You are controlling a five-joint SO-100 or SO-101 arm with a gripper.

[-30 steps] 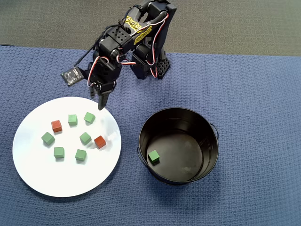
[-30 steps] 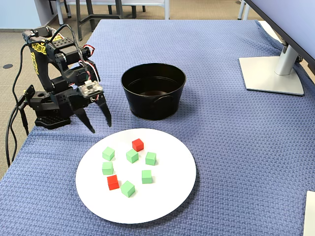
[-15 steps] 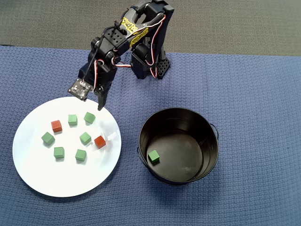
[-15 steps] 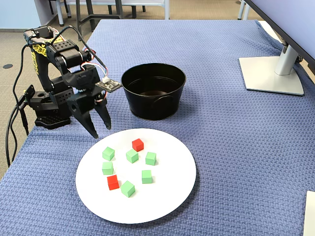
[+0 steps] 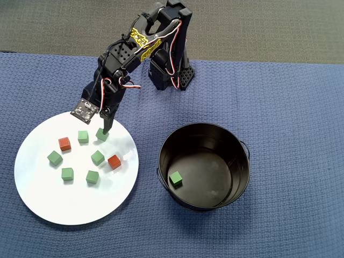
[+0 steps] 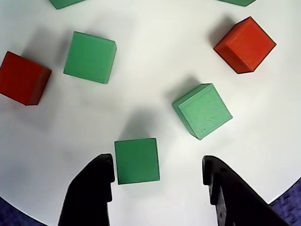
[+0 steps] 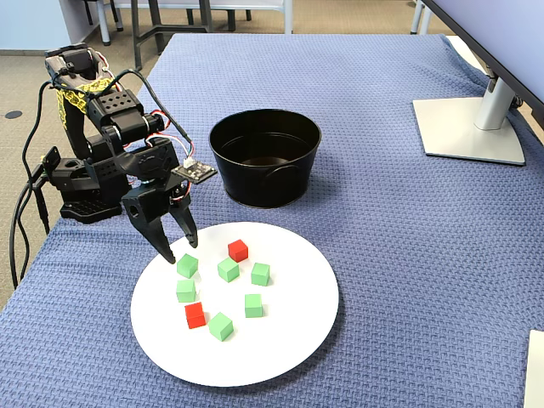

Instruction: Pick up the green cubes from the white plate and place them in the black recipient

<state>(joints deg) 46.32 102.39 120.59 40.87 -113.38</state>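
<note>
green cube [image 6: 137, 160] sits below lowered hand's [image 6: 157, 172] parted fingers.

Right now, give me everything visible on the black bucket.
The black bucket is round, glossy, metal-looking, with tall walls, a flat bottom and small handle lugs on its sides. It stands upright on the blue cloth, beside the white plate and apart from it. One green cube lies inside, by the wall nearest the plate. The gripper is over the plate, not touching the bucket.
</note>
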